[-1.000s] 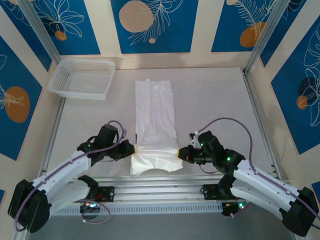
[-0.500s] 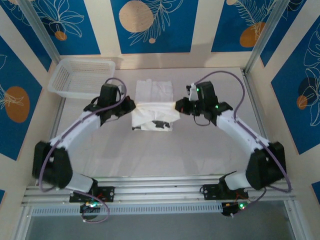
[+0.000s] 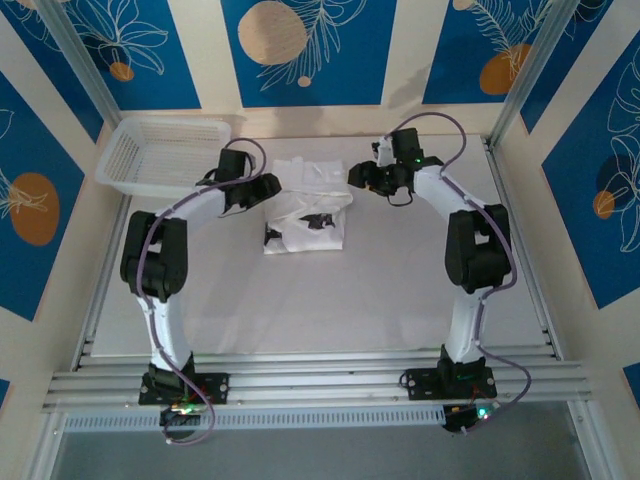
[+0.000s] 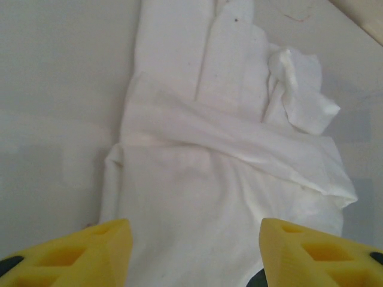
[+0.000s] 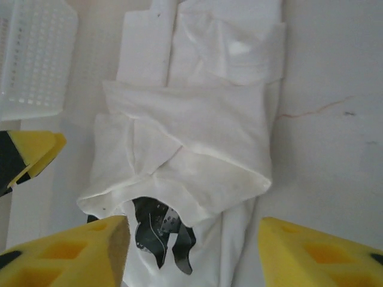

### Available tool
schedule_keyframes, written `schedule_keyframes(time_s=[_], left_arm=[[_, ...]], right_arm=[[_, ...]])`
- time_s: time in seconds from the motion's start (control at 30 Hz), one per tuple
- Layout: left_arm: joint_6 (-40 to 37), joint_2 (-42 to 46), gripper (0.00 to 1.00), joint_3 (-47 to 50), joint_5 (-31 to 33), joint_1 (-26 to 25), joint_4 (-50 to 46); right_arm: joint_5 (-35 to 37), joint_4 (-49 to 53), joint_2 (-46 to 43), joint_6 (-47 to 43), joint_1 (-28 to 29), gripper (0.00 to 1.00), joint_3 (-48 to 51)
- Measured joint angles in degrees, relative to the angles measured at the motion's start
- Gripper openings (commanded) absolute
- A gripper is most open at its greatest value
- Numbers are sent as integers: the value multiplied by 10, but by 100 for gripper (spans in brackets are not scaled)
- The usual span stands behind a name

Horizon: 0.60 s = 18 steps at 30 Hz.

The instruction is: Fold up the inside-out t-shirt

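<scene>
Top view: a thin white wrinkled cloth t-shirt (image 3: 305,205) is seen folded at the far middle of the pale tabletop (image 3: 300,300), right of a white plastic mesh basket (image 3: 165,155). The left claw (image 3: 268,188) and right claw (image 3: 355,176) are held at its two sides.

Left wrist: yellow fingers (image 4: 90,251) are spread, with nothing gripped. The shirt is laid flat beneath.

Right wrist: the jaws are likewise parted and empty. A dark print (image 5: 158,230) is exposed under the near fold.

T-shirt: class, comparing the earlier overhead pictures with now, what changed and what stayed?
Left gripper and right gripper carried the near end of the t-shirt to its far end, folding it, then opened and let go. The basket stayed put.
</scene>
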<state>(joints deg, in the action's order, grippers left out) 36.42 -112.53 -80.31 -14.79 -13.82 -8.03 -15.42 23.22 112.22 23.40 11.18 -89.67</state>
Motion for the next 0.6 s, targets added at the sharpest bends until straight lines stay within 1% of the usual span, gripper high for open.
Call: schedule_keyframes(time_s=[0.07,0.17,0.2,0.27,0.33,0.4,0.43,0.5,0.53,0.57,0.6], left_arm=[[-9,37,58,31,3,2,1],[-19,112,57,97,2,2,6],[-22,133,56,118,-1,2,8],[-24,160,55,158,-8,2,17],[-24,161,54,196,-19,-1,28],[-23,146,53,221,-28,-6,30],[-21,131,52,229,-31,-10,30],[-19,100,49,232,-34,-20,30],[-19,89,46,232,-36,-26,30],[-20,79,42,232,-31,-31,31],[-17,77,37,230,-31,-30,31]], right_arm=[[3,-9,-56,-1,-7,58,57],[1,-40,-157,13,-6,55,173],[-1,-57,-188,24,0,54,217],[-4,-74,-216,39,24,54,276],[-4,-90,-207,54,63,55,312],[-5,-102,-180,65,92,56,323],[-7,-112,-159,71,103,56,323],[-8,-129,-121,80,107,55,319],[-6,-134,-95,82,104,51,311],[-4,-136,-77,85,101,45,303],[-5,-140,-56,87,97,36,294]])
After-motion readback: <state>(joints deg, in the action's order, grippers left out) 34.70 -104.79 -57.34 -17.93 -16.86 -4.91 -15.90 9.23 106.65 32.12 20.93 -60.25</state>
